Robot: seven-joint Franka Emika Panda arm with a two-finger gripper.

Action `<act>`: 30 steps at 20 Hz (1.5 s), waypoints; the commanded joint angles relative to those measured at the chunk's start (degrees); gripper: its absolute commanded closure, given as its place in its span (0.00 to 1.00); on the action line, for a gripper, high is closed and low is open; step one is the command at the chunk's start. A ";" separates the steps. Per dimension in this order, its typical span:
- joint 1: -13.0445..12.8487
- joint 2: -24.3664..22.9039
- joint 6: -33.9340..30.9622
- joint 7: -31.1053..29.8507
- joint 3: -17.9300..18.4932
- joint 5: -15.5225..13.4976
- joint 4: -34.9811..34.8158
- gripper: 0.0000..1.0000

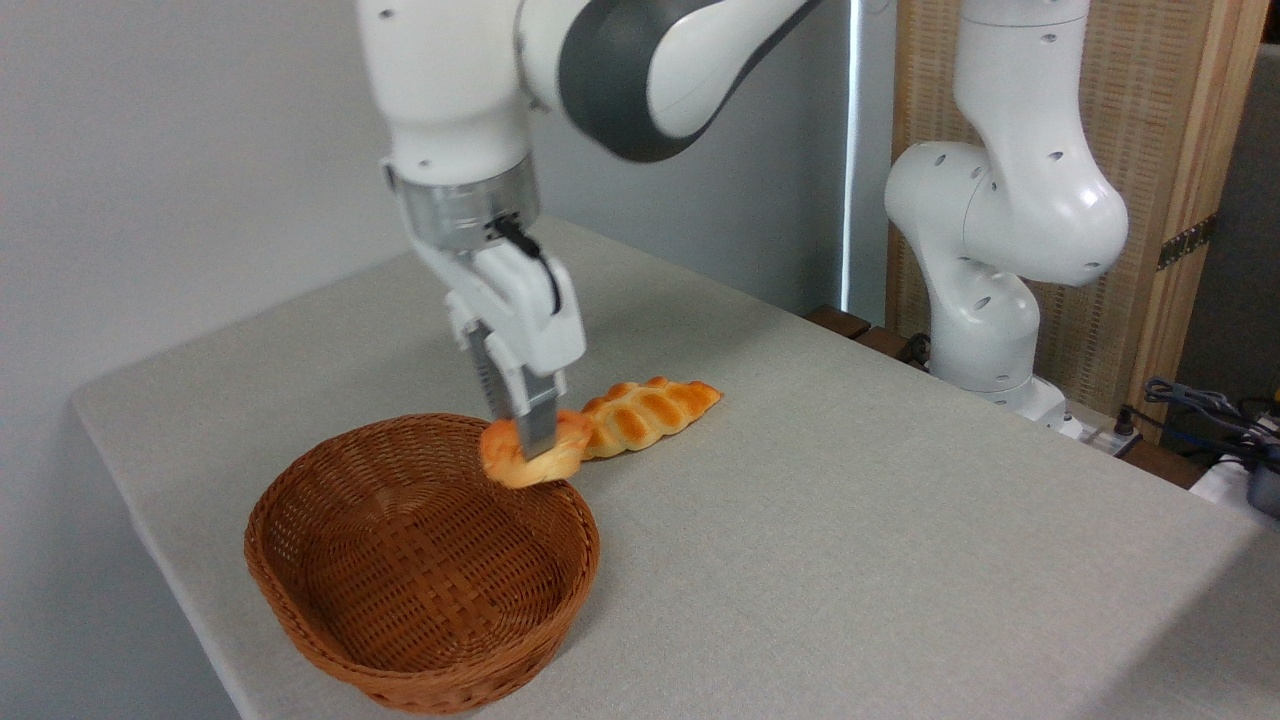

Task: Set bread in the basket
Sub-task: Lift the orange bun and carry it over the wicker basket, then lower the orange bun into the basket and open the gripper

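Note:
The bread, a small round orange-golden bun, hangs in the air over the far right rim of the basket. My gripper points down and is shut on the bun, one finger crossing its front. The basket is an oval reddish-brown wicker bowl with a braided rim, standing on the table at lower left, and nothing shows inside it. The bun sits just above rim height, partly over the basket's inside.
A longer braided golden loaf lies on the grey tablecloth just behind and right of the bun. The arm's white base stands at the table's far right edge, with cables beyond. The table's left edge runs close to the basket.

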 commanded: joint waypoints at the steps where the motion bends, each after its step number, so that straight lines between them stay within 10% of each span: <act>1: -0.79 7.67 -0.76 -4.12 0.92 -1.15 8.66 0.63; 7: -0.53 11.63 -0.67 -8.78 0.31 -4.32 12.01 0.58; 9: -0.53 12.16 -0.58 -8.96 0.13 -4.23 12.01 0.33; 17: -0.53 13.48 -0.58 -13.00 -2.86 -4.05 12.01 0.00; 30: -0.53 9.89 -1.02 -12.92 -2.86 -3.44 12.01 0.00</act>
